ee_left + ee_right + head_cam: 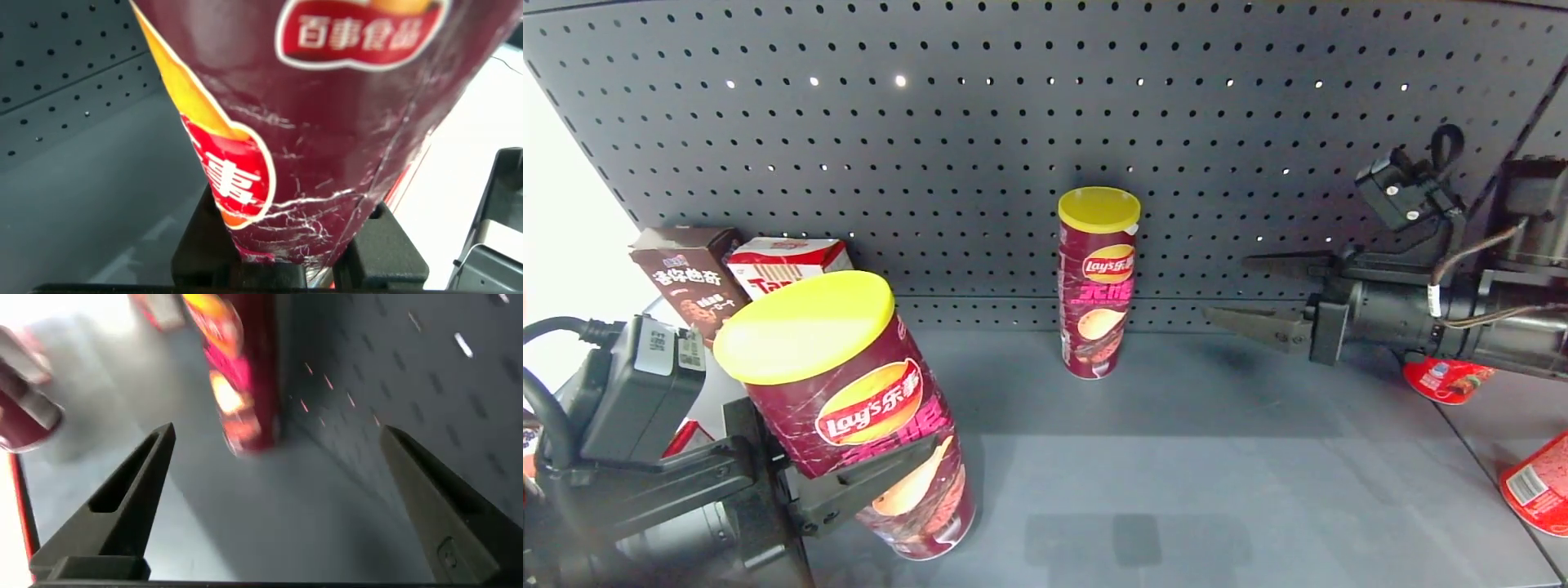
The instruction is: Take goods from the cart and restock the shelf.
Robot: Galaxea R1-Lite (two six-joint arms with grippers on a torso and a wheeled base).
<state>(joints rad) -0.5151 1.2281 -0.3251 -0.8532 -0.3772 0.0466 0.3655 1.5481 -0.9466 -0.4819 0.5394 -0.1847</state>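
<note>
My left gripper (849,478) is shut on a maroon chip can with a yellow lid (849,400), holding it tilted at the front left of the grey shelf (1217,465); its wall (327,139) looms close in the left wrist view. A second, matching chip can (1097,282) stands upright at the back middle, against the pegboard, and appears blurred (237,384) in the right wrist view. My right gripper (1241,294) hangs open to the right of that can, fingers pointing toward it, with nothing between them (278,449).
Two snack boxes (735,273) stand at the back left of the shelf. A red can stands at the right, another (1539,486) near the front right corner. The perforated back panel (1013,122) closes the rear. Bare shelf lies in the middle and front.
</note>
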